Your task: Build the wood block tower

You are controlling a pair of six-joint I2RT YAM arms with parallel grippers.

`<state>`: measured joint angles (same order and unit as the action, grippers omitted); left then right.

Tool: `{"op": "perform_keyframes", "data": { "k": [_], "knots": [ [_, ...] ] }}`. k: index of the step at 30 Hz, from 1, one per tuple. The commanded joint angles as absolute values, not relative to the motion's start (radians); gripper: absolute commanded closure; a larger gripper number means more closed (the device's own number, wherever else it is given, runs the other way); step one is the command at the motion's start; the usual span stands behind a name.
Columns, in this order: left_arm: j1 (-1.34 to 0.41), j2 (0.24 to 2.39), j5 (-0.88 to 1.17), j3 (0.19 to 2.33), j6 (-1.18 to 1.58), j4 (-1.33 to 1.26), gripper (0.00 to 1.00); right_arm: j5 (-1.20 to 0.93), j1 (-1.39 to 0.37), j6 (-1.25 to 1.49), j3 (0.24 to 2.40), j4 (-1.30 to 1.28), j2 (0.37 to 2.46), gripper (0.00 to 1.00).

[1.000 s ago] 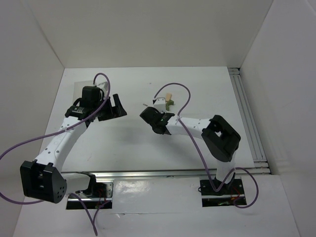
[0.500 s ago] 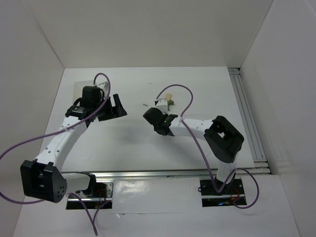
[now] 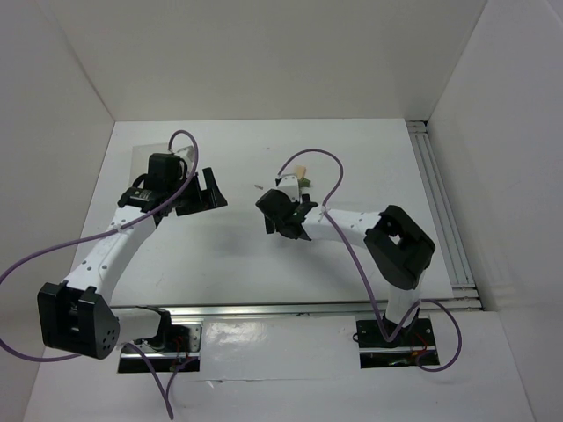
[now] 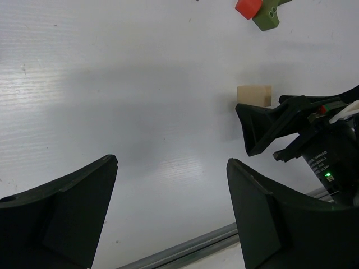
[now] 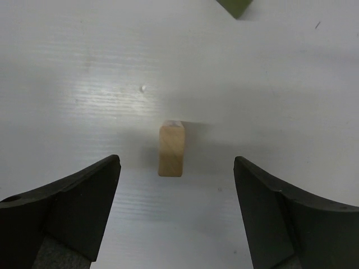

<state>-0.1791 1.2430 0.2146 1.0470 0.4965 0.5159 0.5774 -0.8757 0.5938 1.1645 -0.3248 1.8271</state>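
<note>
Tan block (image 5: 171, 148), likely light, stiff and smooth, sits mid-frame between the spread, empty fingers of the right gripper (image 5: 175, 163), best pinched across its long sides; the left gripper (image 4: 172, 162) gapes empty too.

Tan block (image 5: 171, 149) is seen as bare wood, matt and smooth. Red block (image 4: 247, 8) and green block (image 4: 269, 15) are seen as coloured, matt. Table (image 5: 84, 67) is seen as white and smooth, with slight sheen and fine streaks. Right fingers (image 5: 73, 202) are seen as matt black plastic. Rail (image 3: 290, 309) is seen as shiny metal.
</note>
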Motion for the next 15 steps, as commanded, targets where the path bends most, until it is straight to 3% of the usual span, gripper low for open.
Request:
{"op": "perform_keyframes", "data": {
  "k": [1,6,11,15],
  "knots": [
    [-0.183,1.246,0.222,1.054,0.477,0.495,0.09,0.595,-0.85,0.545,1.264,-0.328,1.78,0.1],
    [-0.183,1.255,0.201,1.054,0.477,0.495,0.09,0.516,-0.755,0.48,1.417,-0.374,1.802,0.08],
    [-0.183,1.255,0.19,1.072,0.468,0.505,0.09,0.453,-0.586,0.457,1.693,-0.471,1.96,0.25],
    [-0.192,1.279,0.181,1.091,0.468,0.523,0.09,0.453,-0.534,0.448,1.926,-0.581,2.181,0.29]
  ]
}}
